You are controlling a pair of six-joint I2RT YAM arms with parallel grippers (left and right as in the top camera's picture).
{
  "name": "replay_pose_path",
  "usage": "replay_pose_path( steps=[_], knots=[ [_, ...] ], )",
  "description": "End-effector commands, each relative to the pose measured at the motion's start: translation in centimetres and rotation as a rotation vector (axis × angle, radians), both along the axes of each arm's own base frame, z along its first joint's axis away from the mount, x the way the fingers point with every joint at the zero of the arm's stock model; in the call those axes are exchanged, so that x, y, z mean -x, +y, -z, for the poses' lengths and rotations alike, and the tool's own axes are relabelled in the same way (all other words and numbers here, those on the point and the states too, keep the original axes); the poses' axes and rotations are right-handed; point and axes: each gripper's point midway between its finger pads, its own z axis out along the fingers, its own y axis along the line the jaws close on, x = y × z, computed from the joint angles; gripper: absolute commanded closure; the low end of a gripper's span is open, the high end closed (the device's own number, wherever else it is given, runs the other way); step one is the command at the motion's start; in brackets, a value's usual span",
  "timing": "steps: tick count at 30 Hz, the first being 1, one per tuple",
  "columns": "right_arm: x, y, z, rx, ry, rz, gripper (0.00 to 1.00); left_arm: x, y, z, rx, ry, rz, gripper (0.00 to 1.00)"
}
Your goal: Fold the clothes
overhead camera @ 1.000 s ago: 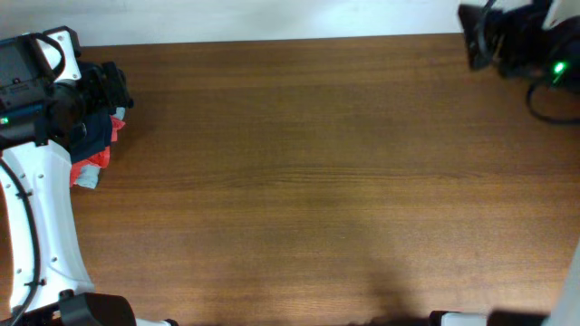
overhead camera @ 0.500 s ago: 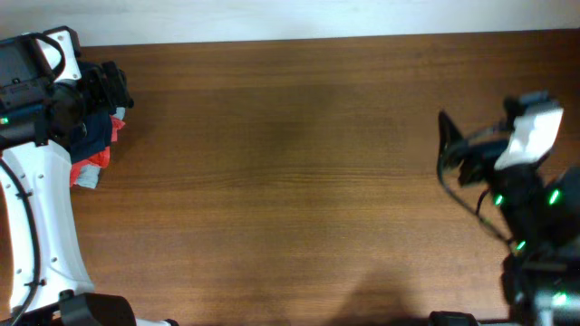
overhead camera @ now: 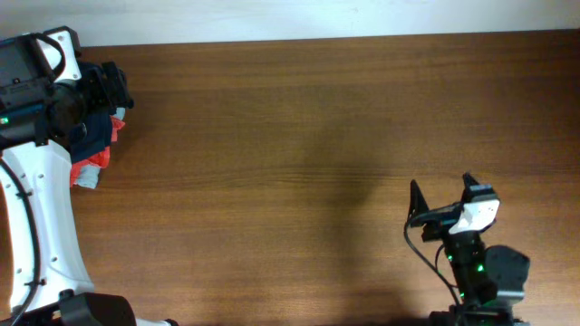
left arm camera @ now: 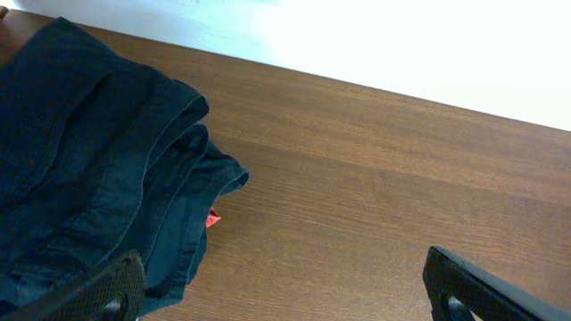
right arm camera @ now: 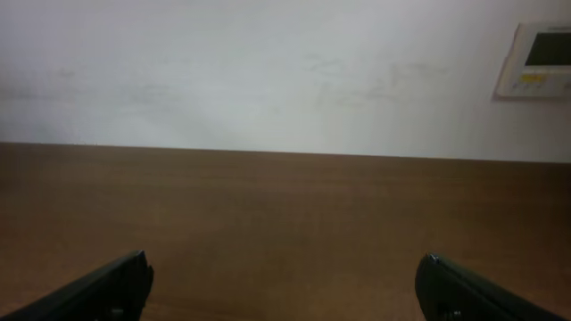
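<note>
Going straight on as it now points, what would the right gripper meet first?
The right gripper faces only bare table; the way looks free up to the white wall beyond, though depth is unclear.

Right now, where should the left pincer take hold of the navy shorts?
Likely the bunched edge of the navy shorts that juts toward the table. Bring the open left pincer in from that table side, since the folds stand free there.

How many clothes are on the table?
3, piled at the left edge: navy garment on top, red garment beneath, grey garment poking out; left arm may hide more.
</note>
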Motion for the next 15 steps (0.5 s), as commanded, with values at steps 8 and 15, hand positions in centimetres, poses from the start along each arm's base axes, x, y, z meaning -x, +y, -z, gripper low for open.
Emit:
replay_pose_path(
  steps=[8, 15],
  knots=[
    [0.8, -0.1, 3.3, -0.012, -0.016, 0.012, 0.01, 0.0, -0.3, -0.6, -0.001, -0.015, 0.014, 0.01],
    [0.9, 0.0, 5.9, -0.014, 0.001, 0.011, 0.01, 0.0, -0.3, -0.6, -0.001, -0.015, 0.013, 0.01]
  ],
)
